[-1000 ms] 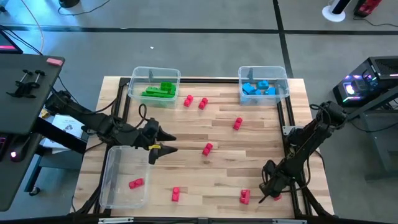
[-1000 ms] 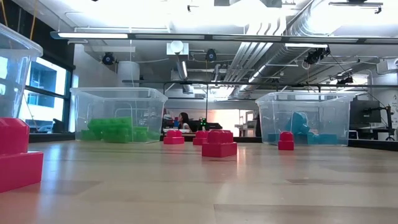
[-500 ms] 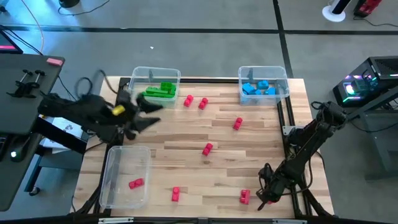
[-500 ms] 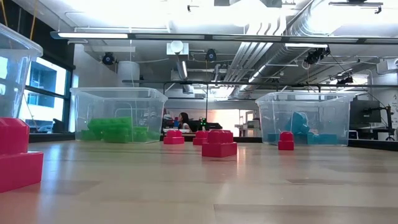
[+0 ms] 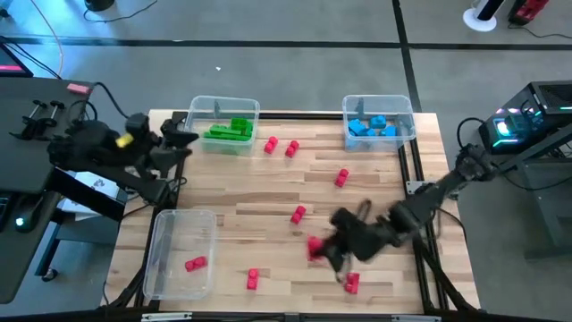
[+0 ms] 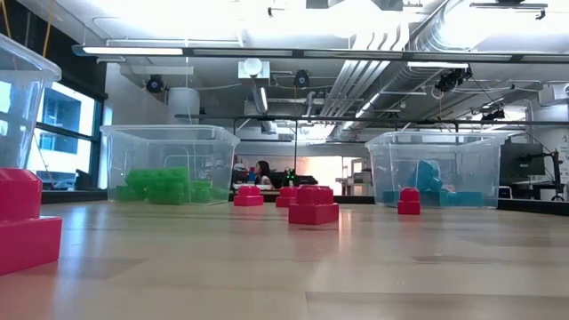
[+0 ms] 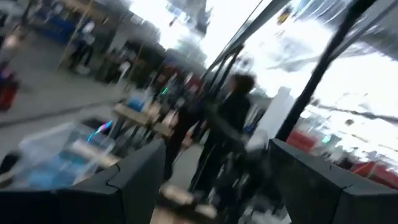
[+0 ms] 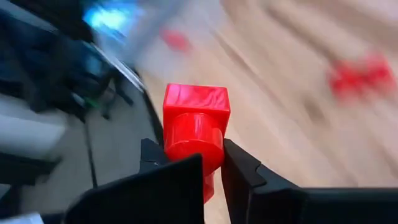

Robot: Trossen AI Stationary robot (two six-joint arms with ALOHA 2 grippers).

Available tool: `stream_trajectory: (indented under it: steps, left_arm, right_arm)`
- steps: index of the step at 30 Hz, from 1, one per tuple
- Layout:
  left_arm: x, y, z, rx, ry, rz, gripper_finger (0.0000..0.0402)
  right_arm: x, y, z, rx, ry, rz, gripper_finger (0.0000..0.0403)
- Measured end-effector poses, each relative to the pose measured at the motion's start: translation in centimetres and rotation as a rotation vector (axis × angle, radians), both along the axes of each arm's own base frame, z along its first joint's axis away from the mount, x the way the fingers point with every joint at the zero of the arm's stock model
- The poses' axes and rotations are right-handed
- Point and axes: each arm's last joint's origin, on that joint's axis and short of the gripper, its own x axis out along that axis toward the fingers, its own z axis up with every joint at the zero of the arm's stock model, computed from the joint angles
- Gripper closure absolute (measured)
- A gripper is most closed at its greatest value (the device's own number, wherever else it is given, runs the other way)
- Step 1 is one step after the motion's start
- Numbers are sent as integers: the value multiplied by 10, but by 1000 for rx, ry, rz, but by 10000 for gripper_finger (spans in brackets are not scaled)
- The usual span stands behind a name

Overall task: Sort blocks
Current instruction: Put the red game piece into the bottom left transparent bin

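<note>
Red blocks lie scattered on the wooden table (image 5: 268,188): two (image 5: 281,147) near the green bin, one (image 5: 341,179) right of centre, one (image 5: 298,214) in the middle, two (image 5: 253,280) (image 5: 351,283) near the front edge. My right gripper (image 5: 323,251) hangs over the middle of the near half, shut on a red block (image 5: 315,248) (image 8: 196,118). Just short of the far left corner my left gripper (image 5: 183,139) (image 7: 214,155) stands open with nothing between its fingers. The low view shows no gripper. My right gripper pinches the red block between its two fingers (image 8: 171,177) at the block's round lower part (image 8: 194,146). The block's square end sticks out past the fingertips. The block seems lifted clear of the table; the fingers reach from the table's right side toward its left.
A clear bin with green blocks (image 5: 223,125) stands at the far left and one with blue blocks (image 5: 378,121) at the far right. A third clear bin (image 5: 179,255) at the near left holds one red block (image 5: 195,264). The low view shows red blocks (image 6: 313,204) before both bins.
My right gripper has shut on a red block at the near right corner, then swung with it toward the table's left, to the middle of the near half. My left gripper, still open, has drawn back from the table's left middle toward the far left corner.
</note>
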Motion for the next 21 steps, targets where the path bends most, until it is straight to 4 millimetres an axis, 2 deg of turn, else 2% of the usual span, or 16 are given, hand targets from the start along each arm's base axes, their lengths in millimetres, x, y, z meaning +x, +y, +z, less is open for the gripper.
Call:
stream_trajectory:
  steps: [2,4,8,13,17,21]
  left_arm:
    - [3,0,-7,-24,68,8,131]
    - [7,-2,-12,-48,116,8,131]
    - [18,-5,-16,-68,158,-11,131]
    - [27,-8,-16,-67,153,-24,131]
    - [28,-8,-15,-68,147,-24,131]
    - [28,-8,-15,-70,144,-24,131]
  right_arm:
    - [28,-12,5,-37,-107,39,402]
    - [57,-22,2,-70,-186,87,402]
    - [117,-37,-13,-122,-298,198,402]
    - [184,-45,-31,-182,-388,286,402]
    - [227,-50,-33,-211,-457,315,403]
    - [260,-53,-36,-203,-515,330,403]
